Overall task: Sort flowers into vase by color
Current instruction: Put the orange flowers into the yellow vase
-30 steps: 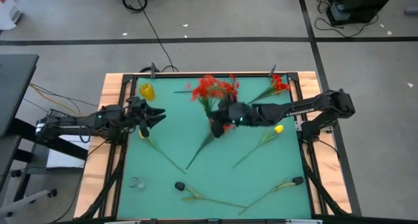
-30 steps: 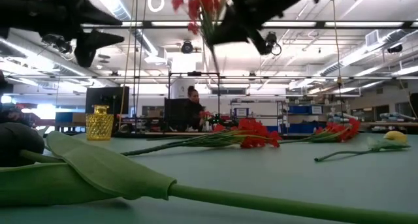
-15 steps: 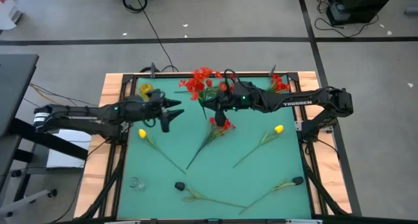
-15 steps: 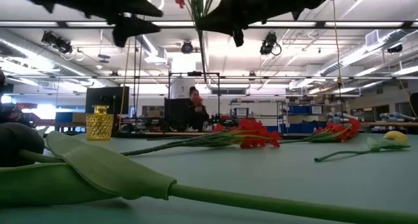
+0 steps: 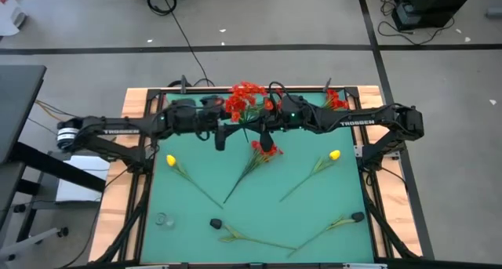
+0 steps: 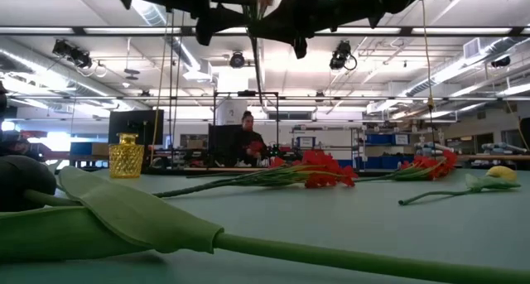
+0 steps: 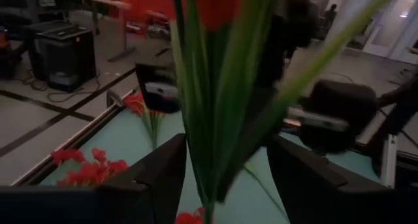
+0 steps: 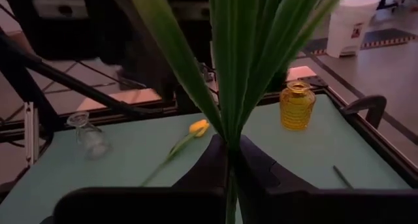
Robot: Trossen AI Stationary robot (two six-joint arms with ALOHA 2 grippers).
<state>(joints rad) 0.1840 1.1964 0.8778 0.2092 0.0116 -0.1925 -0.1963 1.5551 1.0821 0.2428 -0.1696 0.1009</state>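
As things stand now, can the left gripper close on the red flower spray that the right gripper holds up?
Probably yes. The left gripper is open, and the stems of the red flower spray stand between its fingers, with nothing else between. The right gripper is shut on the stems.

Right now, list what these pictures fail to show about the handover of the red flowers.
- High view: the yellow vase is hidden under the left arm.
- Left wrist view: blurred leaves hide whether the left fingers touch the stems.
- Low view: both grippers cut off by the top edge.
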